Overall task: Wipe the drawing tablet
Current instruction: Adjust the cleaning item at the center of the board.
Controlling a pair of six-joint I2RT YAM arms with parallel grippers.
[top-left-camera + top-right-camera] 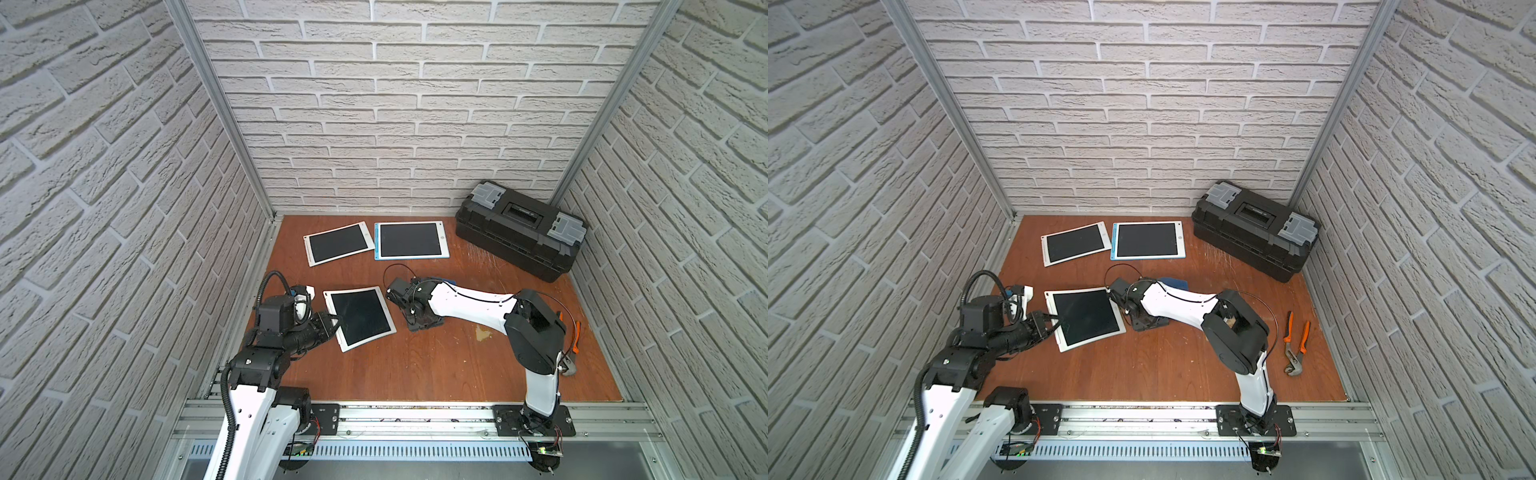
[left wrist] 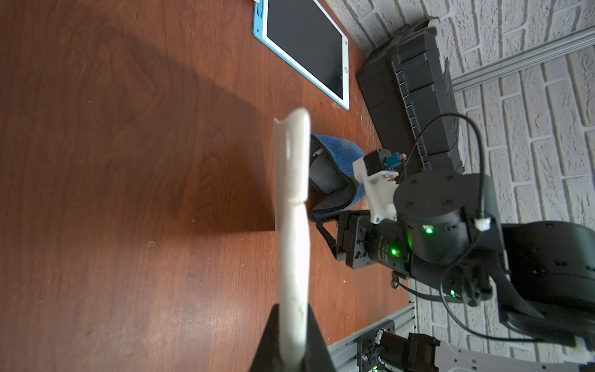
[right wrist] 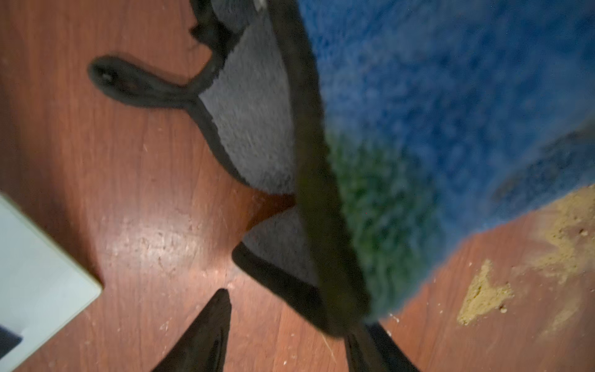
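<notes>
your left gripper (image 1: 333, 321) is clenched on the 9 o'clock rim of the nearest drawing tablet (image 1: 360, 316), which sits at about 9 o'clock from the middle of the table (image 1: 415, 374). in the left wrist view you see that tablet edge-on between the jaws. your right gripper (image 3: 289, 319) hangs over the blue-and-grey cloth (image 3: 418, 96), which lies bunched on the table just at 3 o'clock of the tablet and does not touch its screen. its jaws stand apart, one finger clear on bare wood and the other under the cloth's dark hem, so nothing is pinched. by my reading you are late: the tablet is steadied, the cloth has been let go, and the wiping is most likely done. the screen looks dark, and i cannot tell what marks it carries. two more tablets (image 1: 338, 242) (image 1: 411, 240) lie at 11 to 12 o'clock, a toolbox (image 1: 519, 228) at 2 o'clock and pliers (image 1: 1296, 345) at 4 o'clock.
</notes>
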